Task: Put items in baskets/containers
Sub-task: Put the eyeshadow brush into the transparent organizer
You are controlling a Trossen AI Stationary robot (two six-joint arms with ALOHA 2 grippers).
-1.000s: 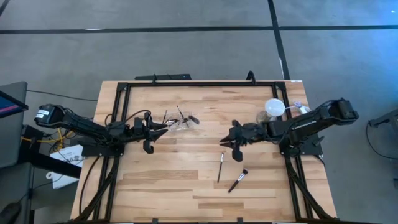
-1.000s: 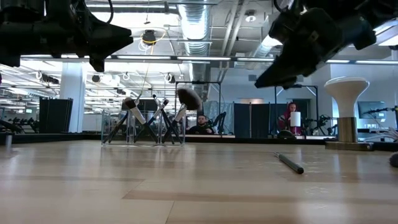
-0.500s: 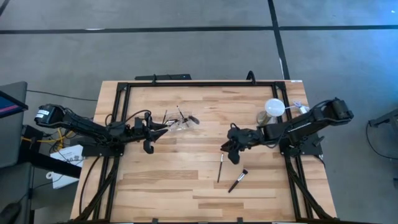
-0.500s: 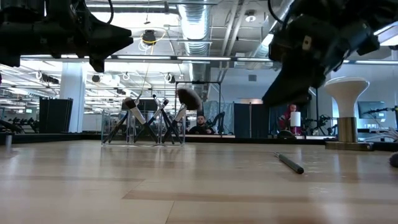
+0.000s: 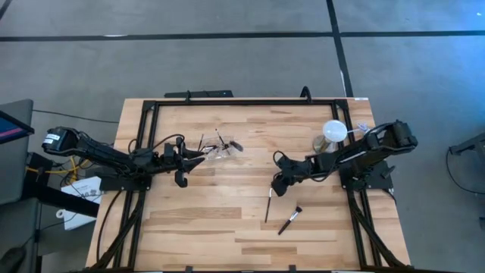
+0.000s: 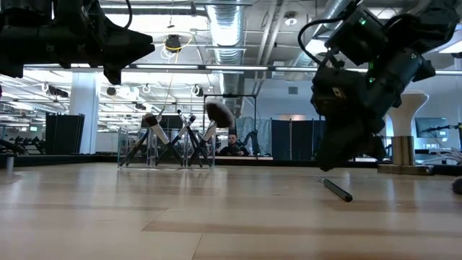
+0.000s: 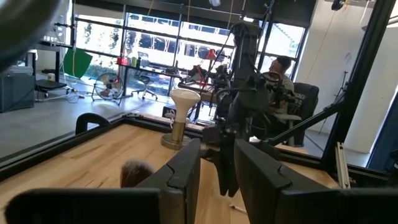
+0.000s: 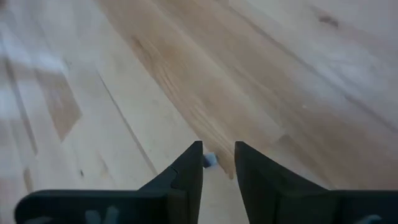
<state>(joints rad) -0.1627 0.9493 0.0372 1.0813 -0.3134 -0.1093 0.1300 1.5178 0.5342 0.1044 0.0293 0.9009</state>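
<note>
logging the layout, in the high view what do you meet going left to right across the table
left pincer → clear container holding brushes → slim brush lying on the table → right pincer → fluffy-headed brush → white ball on a stand

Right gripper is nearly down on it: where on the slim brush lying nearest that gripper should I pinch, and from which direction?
Probably the slim brush's silver ferrule near its upper end, just beneath the right gripper. It lies flat on the table, running lengthwise away from the gripper, so come straight down with the fingers straddling its width. The fluffy-headed brush lies apart, leaving room either side.
</note>
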